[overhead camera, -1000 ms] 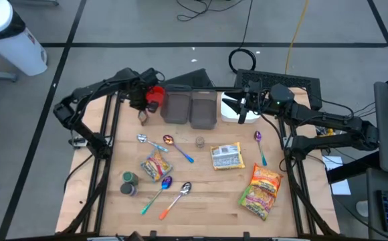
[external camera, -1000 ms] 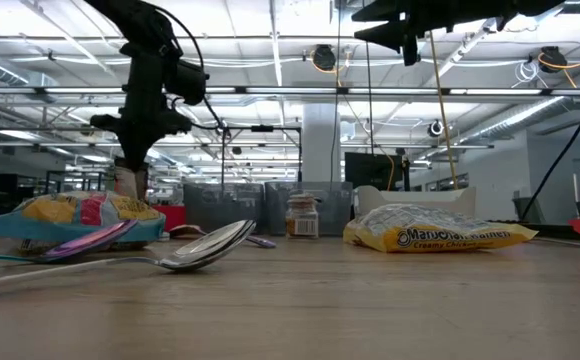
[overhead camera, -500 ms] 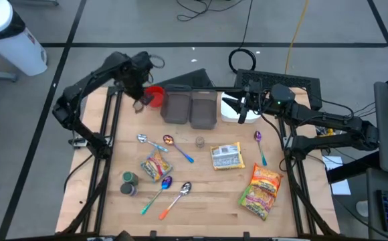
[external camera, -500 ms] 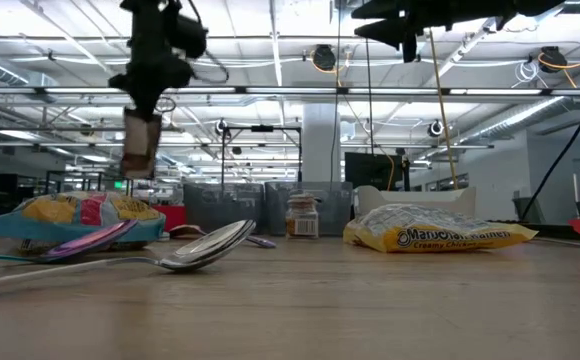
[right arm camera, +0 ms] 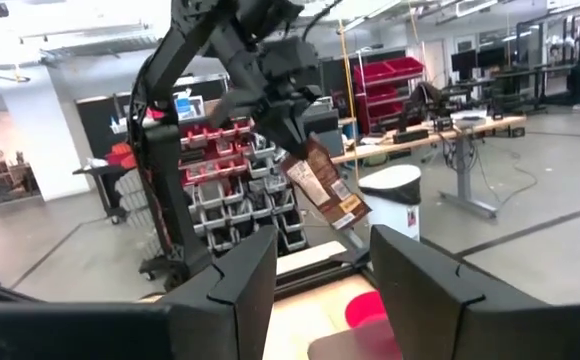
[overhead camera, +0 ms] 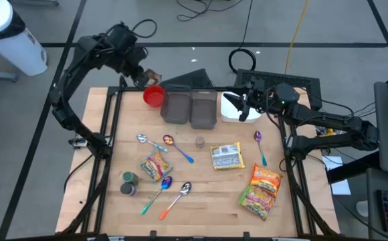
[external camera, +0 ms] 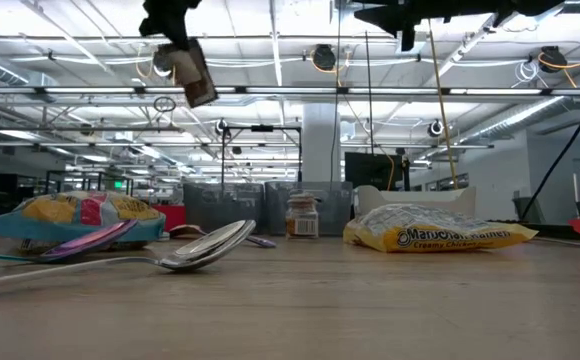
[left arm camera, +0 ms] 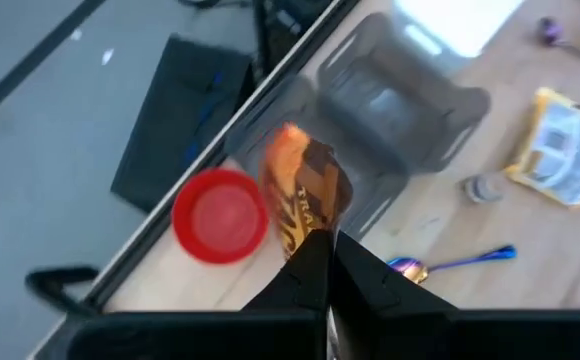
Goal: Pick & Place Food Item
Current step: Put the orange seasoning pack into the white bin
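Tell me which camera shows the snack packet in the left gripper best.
The left wrist view: the snack packet fills the picture's middle, pinched at one end by the left gripper, to the right of the red bowl. The right wrist view shows it dangling tilted. The low view shows it small and high up; the high view, a speck.

Both arms are showing as dark, matte, tube-like links joined by rounded black joints, standing out against the pale wooden table [overhead camera: 201, 201]. A thin black cable is looping off the left arm's wrist, and each arm is ending in two blunt, flat, dark fingers.
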Tool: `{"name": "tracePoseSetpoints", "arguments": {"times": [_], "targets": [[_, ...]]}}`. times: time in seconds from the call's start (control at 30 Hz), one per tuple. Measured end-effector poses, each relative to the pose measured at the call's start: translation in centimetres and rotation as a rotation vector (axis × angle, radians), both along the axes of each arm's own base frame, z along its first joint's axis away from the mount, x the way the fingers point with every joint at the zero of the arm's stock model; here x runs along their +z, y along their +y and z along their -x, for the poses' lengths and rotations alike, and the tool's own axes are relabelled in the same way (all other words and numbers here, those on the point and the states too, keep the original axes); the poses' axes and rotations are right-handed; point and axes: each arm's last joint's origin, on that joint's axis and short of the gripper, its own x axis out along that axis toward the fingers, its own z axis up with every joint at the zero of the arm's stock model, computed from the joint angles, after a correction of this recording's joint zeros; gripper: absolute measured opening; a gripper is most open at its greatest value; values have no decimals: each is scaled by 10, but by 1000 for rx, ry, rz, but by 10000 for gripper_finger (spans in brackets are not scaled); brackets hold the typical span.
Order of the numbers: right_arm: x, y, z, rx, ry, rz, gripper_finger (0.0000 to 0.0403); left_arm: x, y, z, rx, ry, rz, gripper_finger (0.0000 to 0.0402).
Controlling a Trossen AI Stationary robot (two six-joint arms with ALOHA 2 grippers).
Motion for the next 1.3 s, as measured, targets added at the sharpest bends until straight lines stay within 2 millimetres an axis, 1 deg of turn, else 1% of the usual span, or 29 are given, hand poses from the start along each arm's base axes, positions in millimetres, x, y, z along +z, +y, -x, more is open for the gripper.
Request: {"name": "tracePoseSetpoints", "arguments": {"times": [0.07,0.2,0.27,0.43,0.6,0.77,0.9,1.03,1.17,1.3], "targets": [[-1,0,-2,8,5,3,155,3,-4,-2,-50,-14,-12,3],[1,-4,-12,95,33,6,155,1,-9,-11,-143,-32,6,3],[5,-7,-22,147,47,8,155,-2,-10,-18,-172,-31,30,3],[9,-15,-50,235,129,28,155,-16,-11,-43,-248,-12,93,3],[13,-29,-69,301,150,38,155,-28,-17,-65,-348,2,140,3],[8,-45,-82,375,166,-29,155,-38,-27,-85,-415,33,163,3],[2,-51,-94,444,173,-74,155,-45,-35,-99,-471,37,200,2],[-7,-52,-105,486,165,-115,155,-51,-41,-108,-502,47,220,3],[-12,-53,-111,491,167,-126,155,-52,-44,-111,-514,44,220,3],[-13,-48,-114,504,162,-119,155,-51,-44,-113,-522,23,211,2]]}}
